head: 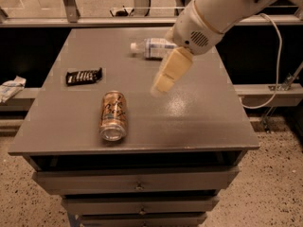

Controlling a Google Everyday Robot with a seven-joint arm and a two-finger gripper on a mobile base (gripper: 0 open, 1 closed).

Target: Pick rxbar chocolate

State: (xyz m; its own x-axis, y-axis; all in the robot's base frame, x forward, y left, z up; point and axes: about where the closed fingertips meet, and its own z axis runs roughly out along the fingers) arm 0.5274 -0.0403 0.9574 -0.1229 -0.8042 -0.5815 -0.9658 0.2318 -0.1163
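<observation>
The rxbar chocolate (84, 76) is a small flat black-wrapped bar with white lettering. It lies on the left side of the grey table (199, 122). My gripper (163, 85) hangs from the white arm that reaches in from the upper right. It hovers over the middle of the table, well to the right of the bar and apart from it. Its cream-coloured fingers point down and to the left.
An orange-tan drink can (113, 115) lies on its side near the front, between bar and gripper. A clear white-labelled bottle (154, 48) lies at the back, partly behind the arm. Drawers sit below the tabletop. A cable hangs at the right.
</observation>
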